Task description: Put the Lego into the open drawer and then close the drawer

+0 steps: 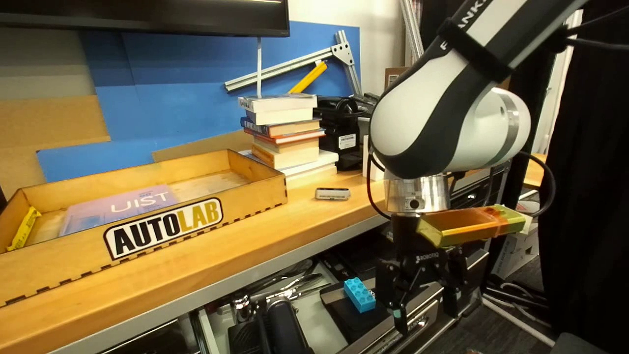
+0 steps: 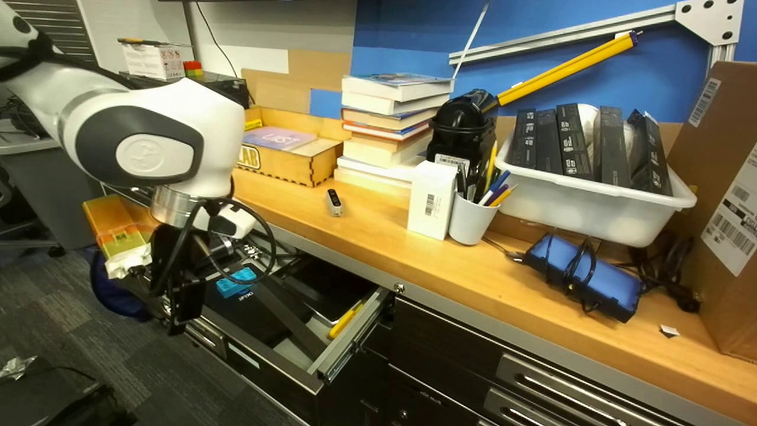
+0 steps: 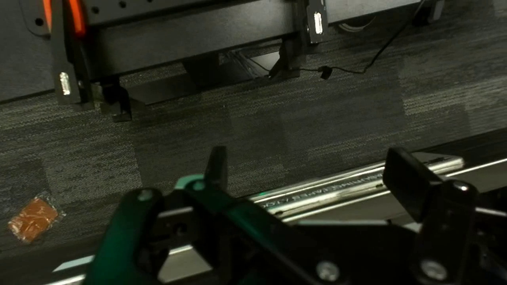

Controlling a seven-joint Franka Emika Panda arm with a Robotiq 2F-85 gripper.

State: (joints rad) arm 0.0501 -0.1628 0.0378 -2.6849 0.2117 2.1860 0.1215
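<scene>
- Cyan Lego: inside the drawer, studs up, on a black case; visible in both exterior views.
- Drawer: stands open below the counter; a yellow tool lies near its side wall.
- Gripper: points downward at the drawer front, near the Lego but apart from it.
- Fingers: spread, with a wide gap between them. Contact with the drawer cannot be determined.
- Handle: metal, on the drawer front; the wrist view shows it between and beyond the fingers.
- Holder: orange and yellow, just above the fingers in an exterior view.
- Counter, both exterior views: tray with a purple booklet inside; books stacked beside it; small grey object in front of the stack.
</scene>
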